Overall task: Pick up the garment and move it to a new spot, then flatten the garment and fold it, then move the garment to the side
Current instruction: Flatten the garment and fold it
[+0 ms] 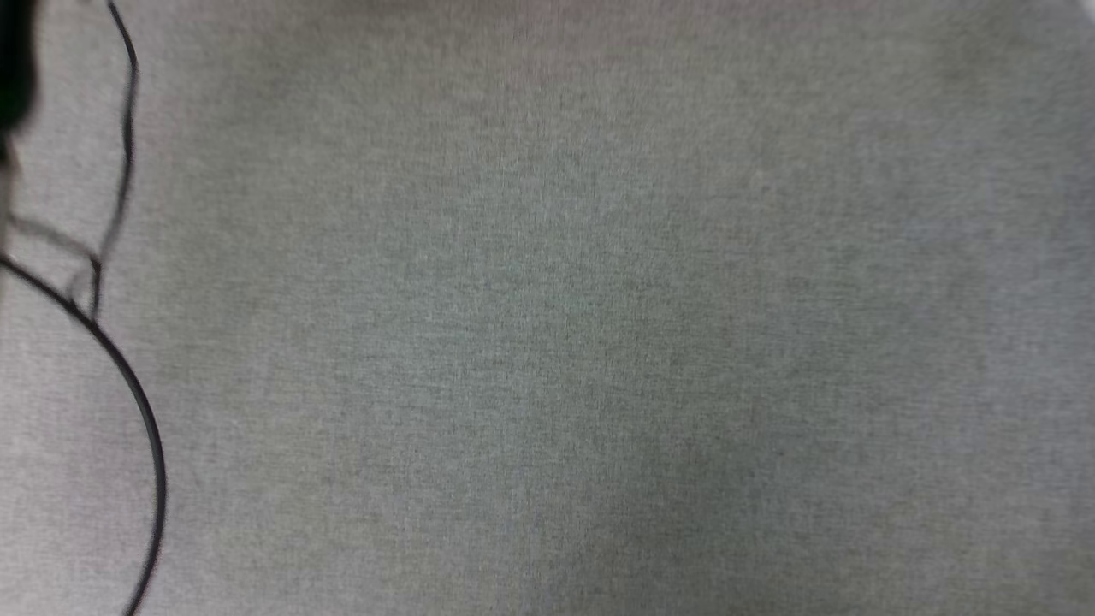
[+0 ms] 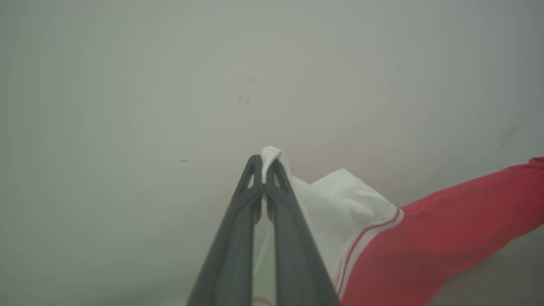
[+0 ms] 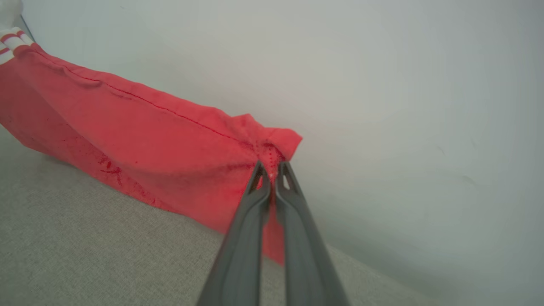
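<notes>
The garment [image 2: 425,238] is a red jersey with white sleeves and striped trim, held up in the air between both arms. In the left wrist view my left gripper [image 2: 264,163] is shut on a white sleeve tip, and red cloth stretches away to the right. In the right wrist view my right gripper [image 3: 270,170] is shut on a red corner of the garment [image 3: 140,144], whose cloth runs off to the upper left, where a bit of striped trim [image 3: 12,42] shows. The lower edge of the cloth hangs down to the grey surface [image 3: 85,250].
The head view looks down on grey woven fabric [image 1: 565,325]. A thin black cable [image 1: 128,385] curves along its left edge, with a dark blurred shape [image 1: 15,60] at the top left corner. A pale wall [image 3: 382,85] stands behind the garment.
</notes>
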Tool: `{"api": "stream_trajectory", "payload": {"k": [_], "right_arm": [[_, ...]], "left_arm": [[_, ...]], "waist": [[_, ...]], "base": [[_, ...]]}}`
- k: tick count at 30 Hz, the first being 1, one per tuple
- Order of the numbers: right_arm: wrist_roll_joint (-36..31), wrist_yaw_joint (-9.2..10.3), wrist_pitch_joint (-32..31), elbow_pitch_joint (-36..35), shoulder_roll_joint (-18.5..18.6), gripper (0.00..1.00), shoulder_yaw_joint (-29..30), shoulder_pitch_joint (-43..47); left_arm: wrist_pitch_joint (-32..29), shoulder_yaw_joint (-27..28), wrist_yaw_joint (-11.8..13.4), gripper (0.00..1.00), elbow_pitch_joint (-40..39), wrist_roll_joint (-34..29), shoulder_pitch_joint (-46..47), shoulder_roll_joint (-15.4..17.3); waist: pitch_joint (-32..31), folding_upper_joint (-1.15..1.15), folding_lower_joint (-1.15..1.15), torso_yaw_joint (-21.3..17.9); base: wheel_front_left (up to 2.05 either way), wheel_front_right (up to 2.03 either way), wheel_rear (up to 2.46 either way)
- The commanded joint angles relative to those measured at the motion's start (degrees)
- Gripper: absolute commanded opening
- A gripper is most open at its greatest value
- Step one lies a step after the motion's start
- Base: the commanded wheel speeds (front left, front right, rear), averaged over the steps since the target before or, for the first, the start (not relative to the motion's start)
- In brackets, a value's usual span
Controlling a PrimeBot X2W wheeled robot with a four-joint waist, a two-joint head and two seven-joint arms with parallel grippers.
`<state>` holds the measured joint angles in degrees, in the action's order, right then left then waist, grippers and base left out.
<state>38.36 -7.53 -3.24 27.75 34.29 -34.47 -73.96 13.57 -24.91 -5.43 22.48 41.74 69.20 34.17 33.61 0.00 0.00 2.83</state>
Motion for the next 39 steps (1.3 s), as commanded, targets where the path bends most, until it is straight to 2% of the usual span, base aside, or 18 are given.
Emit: {"api": "stream_trajectory", "payload": {"k": [1,10,20,32,39], "right_arm": [[0.8,0.08,0.4,-1.3,0.8,0.00,-0.3,4.0],[3.7,0.08,-1.6,-9.4,5.1,0.00,-1.8,24.2],[5.9,0.08,-3.2,-13.4,5.4,0.00,-0.1,43.6],[6.8,0.08,-3.7,-15.1,5.6,0.00,3.3,62.8],[6.0,0.08,-3.7,-15.8,5.6,0.00,5.1,70.1]], "left_arm": [[0.3,0.2,0.6,0.00,-1.7,0.9,-4.5,0.6],[0.9,1.2,5.7,0.00,-13.1,5.6,-31.7,4.1],[-0.1,-0.2,10.7,0.00,-21.6,11.0,-55.9,5.8],[-1.1,-3.8,12.9,0.00,-24.5,18.0,-77.5,4.5],[-3.2,-6.4,12.1,0.00,-24.7,21.4,-84.0,3.6]], "waist": [[-2.9,0.00,0.00,-0.4],[-10.9,0.00,0.00,0.1],[-19.6,0.00,0.00,0.1],[-27.6,0.00,0.00,0.1],[-30.0,0.00,0.00,-0.1]], "base": [[0.00,0.00,0.00],[0.00,0.00,0.00],[0.00,0.00,0.00],[0.00,0.00,0.00],[0.00,0.00,0.00]]}}
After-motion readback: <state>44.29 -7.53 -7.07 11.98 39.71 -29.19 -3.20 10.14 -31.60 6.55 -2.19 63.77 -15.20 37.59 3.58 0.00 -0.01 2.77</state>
